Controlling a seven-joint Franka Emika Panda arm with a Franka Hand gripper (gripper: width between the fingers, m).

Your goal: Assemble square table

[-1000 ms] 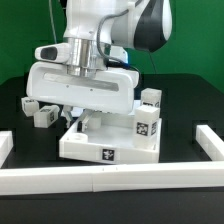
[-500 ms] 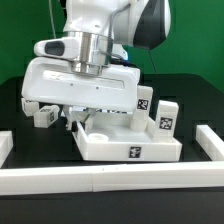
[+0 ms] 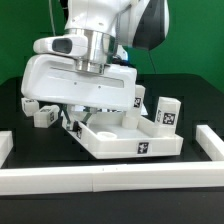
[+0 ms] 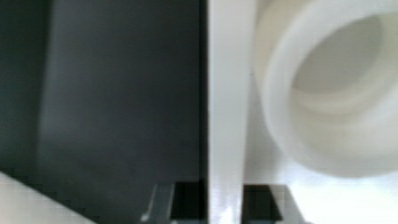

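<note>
Item: square table, part-built, on black worktop [image 3: 195,118]

1. Arm [image 3: 85,85]: we list it first, as it fills the upper centre of the exterior frame and hides the rear of the work.

2. Square table panel [image 3: 125,138]: lower centre of the exterior frame, turned at an angle to the front bar, and we cannot tell if it lies quite flat. It is white, with a raised rim and a round corner socket [image 4: 338,80]. We judge it stiff, light and smooth, so apt to slide on the worktop and to pivot in a thin grip. The best hold is the rim wall near a corner.

3. Border bars [image 3: 110,178]: across the lower frame, with stubs at lower left and lower right. We judge them hard stops. The gap between panel and front bar is narrow.

4. Legs [image 3: 165,113]: two stand in the panel's two right-hand corners and two lie at middle left [image 3: 40,116]. Room is tight at right and freer at left.

5. Fingers [image 4: 187,203]: pressed in on the panel's rim wall, pinching it near the middle of the panel's left side
</note>
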